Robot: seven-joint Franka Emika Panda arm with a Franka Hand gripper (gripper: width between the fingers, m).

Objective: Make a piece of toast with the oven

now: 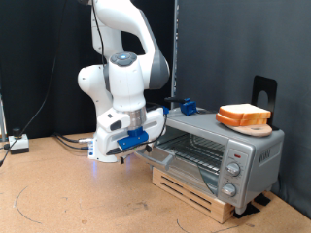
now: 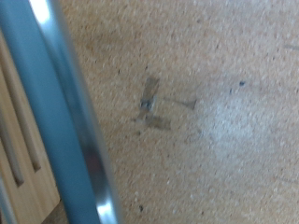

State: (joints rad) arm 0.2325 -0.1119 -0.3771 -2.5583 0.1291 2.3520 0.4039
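Two slices of toast [image 1: 244, 116] sit on a small board on top of the oven [image 1: 216, 155], up and off toward the exterior view's right of the claw [image 1: 124, 155], well apart from it. The claw hangs low over the table [image 1: 58, 194], at the exterior view's left of the oven's front, with the open door [image 1: 171, 152] just beside it; the door appears swung partway down, and the wire rack [image 1: 199, 148] inside shows bare, with no bread on it. From the wrist view, a blurred shiny bar [image 2: 70, 121], likely the door's handle or edge, runs slantwise close to the camera, with pale wooden slats [image 2: 23, 177] beyond it and speckled table surface filling the rest. The claw is spread open; nothing is seen between its fingers. As a judgement: the door step looks only partly done, while the bread has not been moved to the rack, the door is not closed again, and the knobs [image 1: 233, 170] on the panel at the far side from the claw seem untouched.
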